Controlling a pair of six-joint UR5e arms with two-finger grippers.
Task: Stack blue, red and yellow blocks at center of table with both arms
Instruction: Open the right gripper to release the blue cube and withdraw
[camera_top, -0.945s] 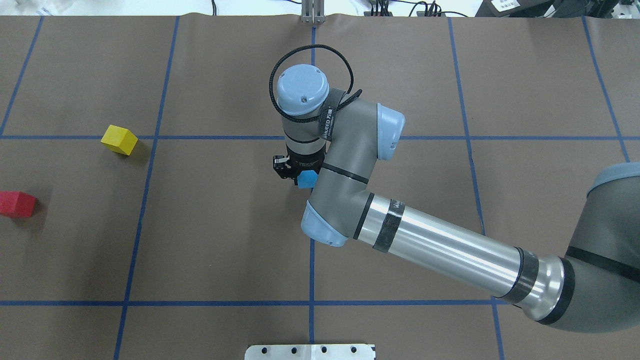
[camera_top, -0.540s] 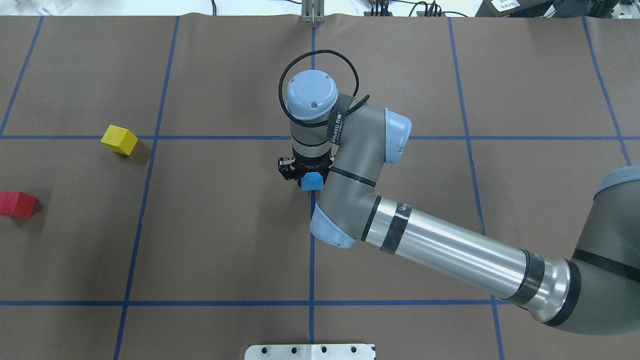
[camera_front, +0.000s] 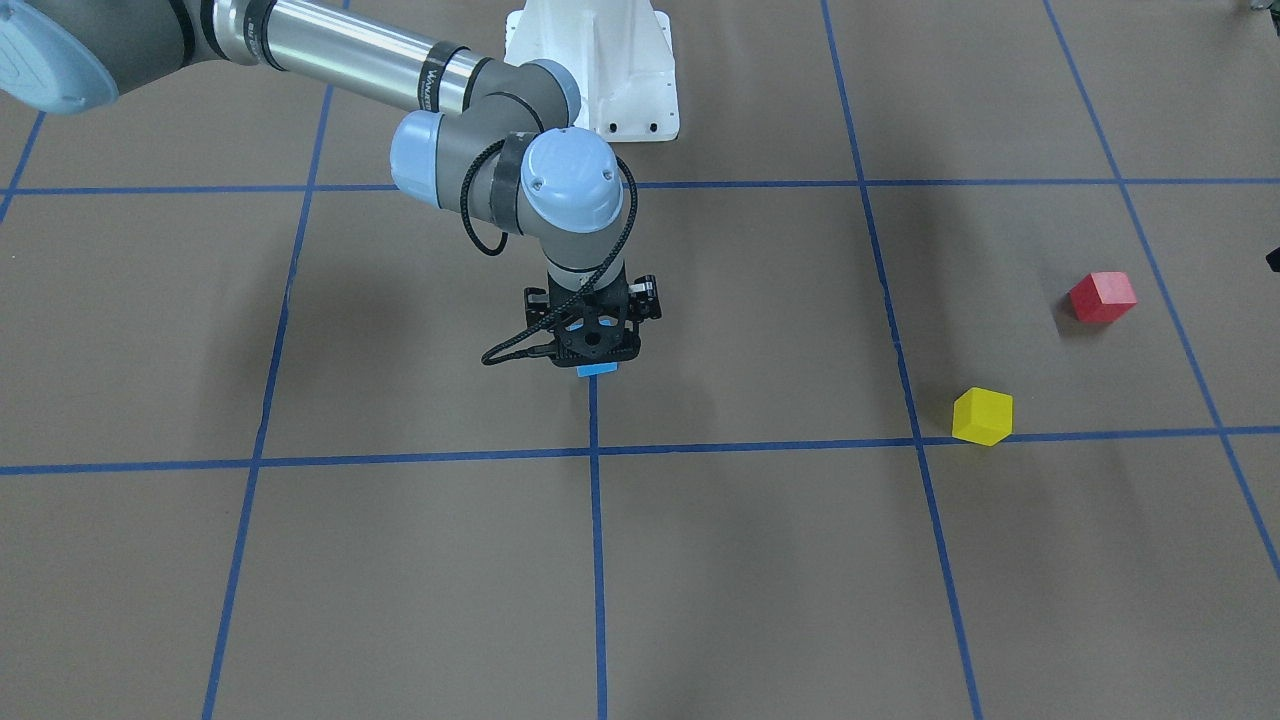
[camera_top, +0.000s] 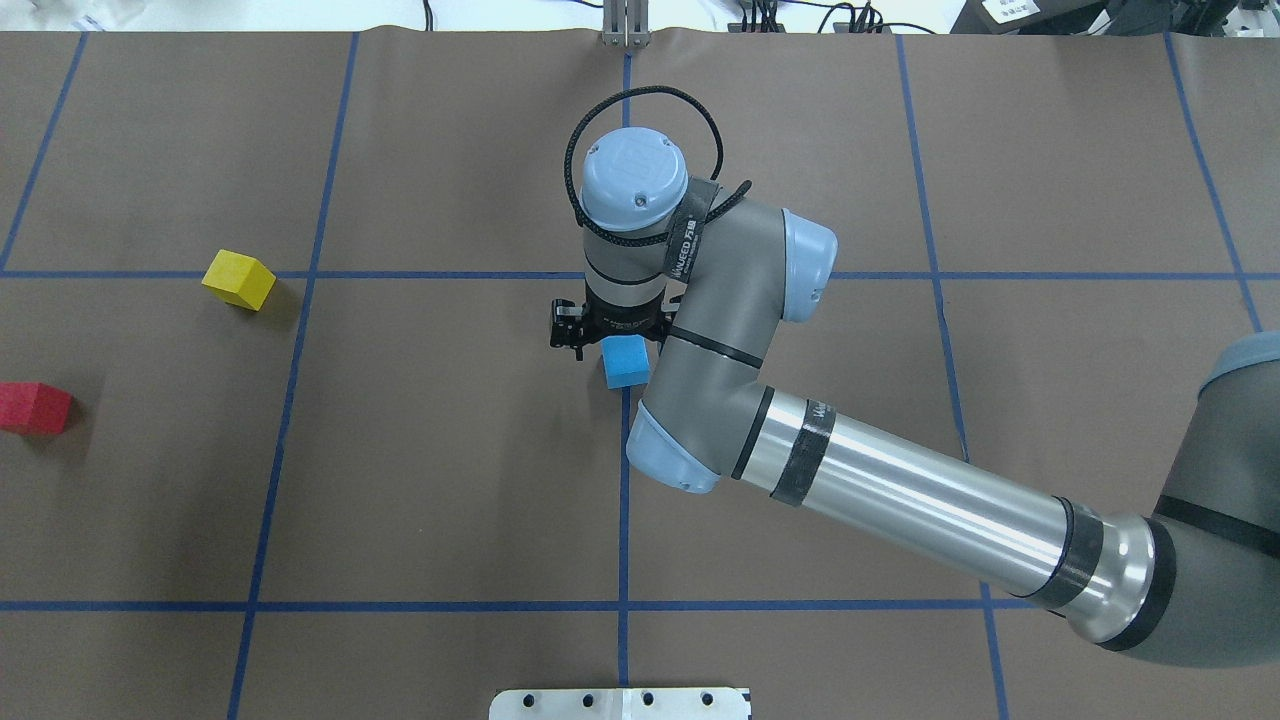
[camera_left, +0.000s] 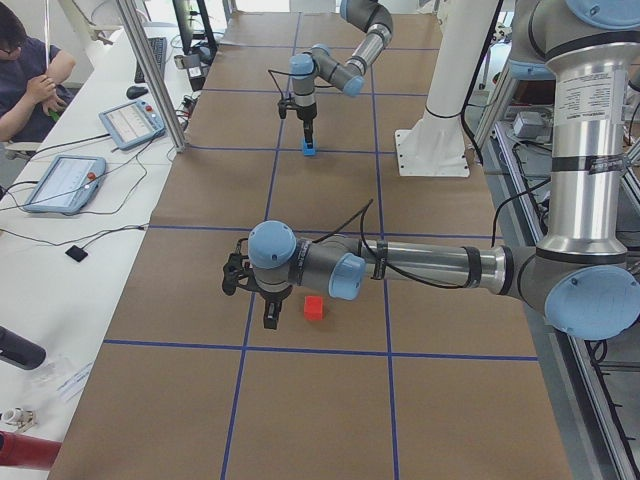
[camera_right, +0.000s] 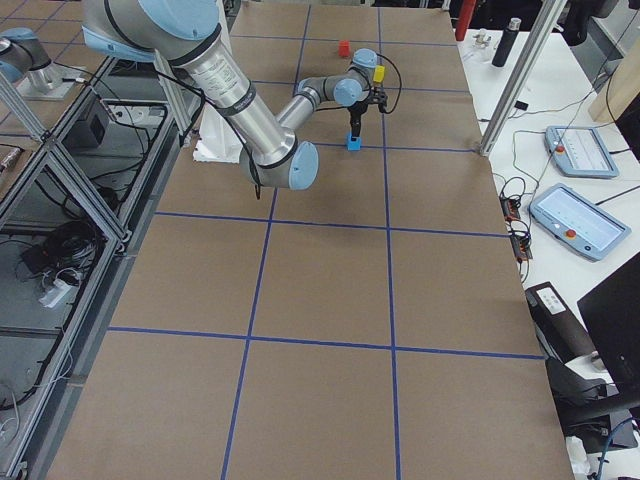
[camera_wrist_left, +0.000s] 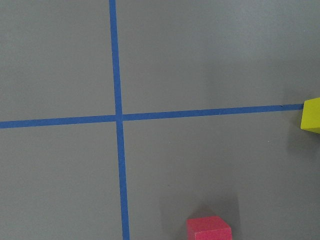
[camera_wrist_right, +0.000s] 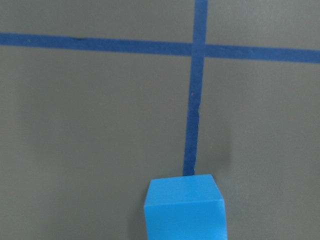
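The blue block (camera_top: 625, 360) (camera_front: 597, 369) (camera_wrist_right: 184, 207) stands on the table (camera_top: 450, 480), on the centre tape line. My right gripper (camera_top: 610, 330) (camera_front: 592, 335) hangs just above and behind it, open and holding nothing. The yellow block (camera_top: 238, 279) (camera_front: 982, 416) (camera_wrist_left: 311, 115) and the red block (camera_top: 34, 408) (camera_front: 1102, 296) (camera_wrist_left: 209, 229) lie apart at the table's left end. My left gripper (camera_left: 268, 315) hovers beside the red block (camera_left: 314, 308); I cannot tell whether it is open or shut.
The white pedestal base (camera_front: 595, 70) (camera_top: 620, 703) stands at the robot's edge of the table. A person (camera_left: 30, 80) sits at a side bench with tablets (camera_right: 575, 150) and cables. Metal posts (camera_left: 150, 70) rise along that bench.
The right arm carried the blue block a little to the right, then drew back off it. The block now shows whole on the centre line. Red and yellow blocks have not moved.
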